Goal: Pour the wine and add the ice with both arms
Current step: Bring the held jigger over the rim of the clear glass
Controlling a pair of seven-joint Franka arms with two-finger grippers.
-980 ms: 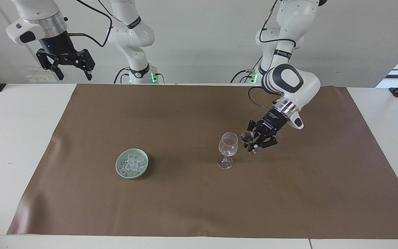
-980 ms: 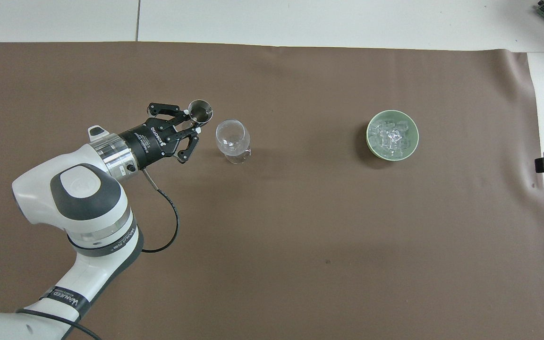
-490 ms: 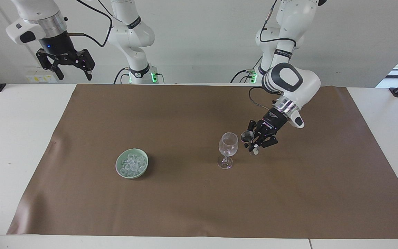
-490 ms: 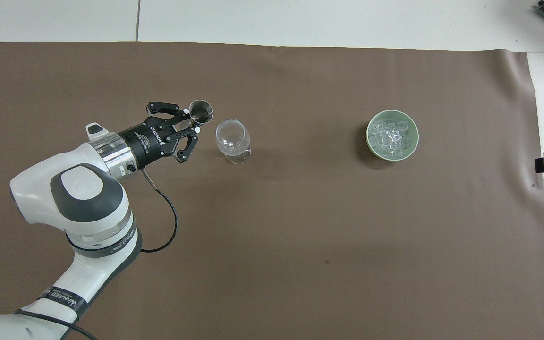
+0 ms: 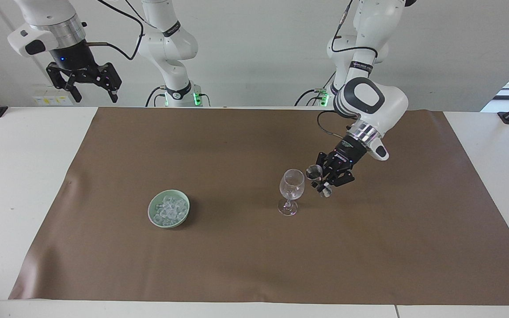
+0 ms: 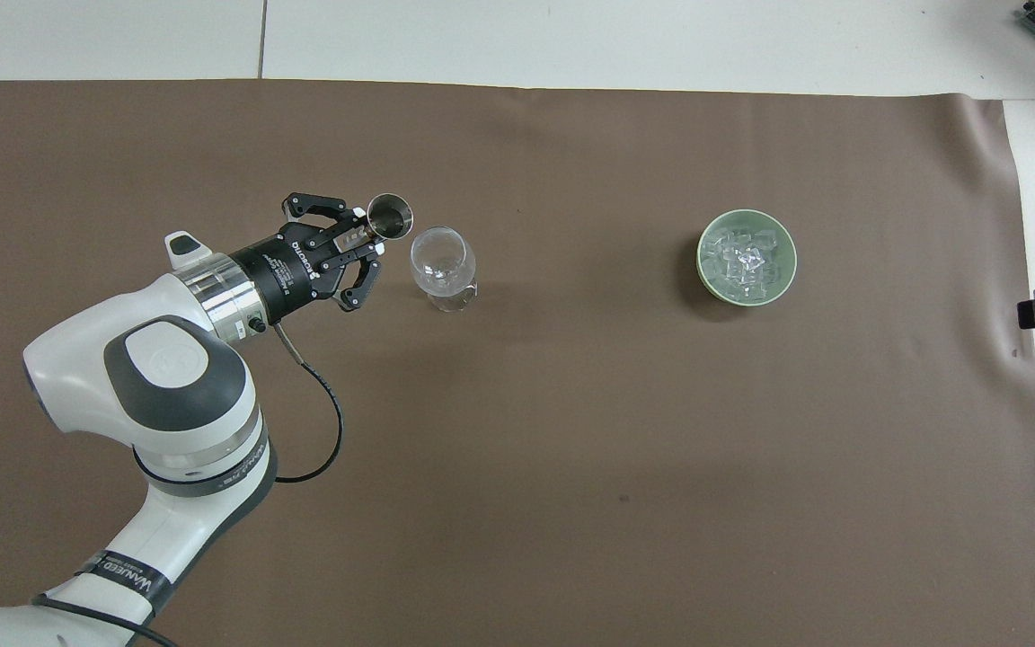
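Clenched on a small metal cup (image 5: 314, 172), the left pincer (image 5: 324, 182) hangs low over the brown mat (image 5: 254, 265), just beside the wine glass (image 5: 291, 190) on the side toward the left arm's end of the surface (image 5: 24, 185). In the overhead view the cup (image 6: 389, 217) is tilted, its open mouth turned up toward the camera and sitting close to the rim of the glass (image 6: 442, 266); whether the two touch cannot be told. The glass stands upright on its foot on the mat and looks clear. The left arm (image 5: 371, 101) reaches down and forward from its base to bring its pincer (image 6: 358, 244) there.

Toward the right arm's end of the surface, well apart from the glass, a pale green bowl (image 5: 153, 219) rests on the mat with the ice (image 5: 169, 209) heaped inside it; the clear cubes (image 6: 745, 261) fill much of the bowl (image 6: 785, 280).

Up by its own base, the right pincer (image 5: 93, 94) waits high in the air with its fingers spread apart and nothing between them, over the edge of the surface nearest the robots.
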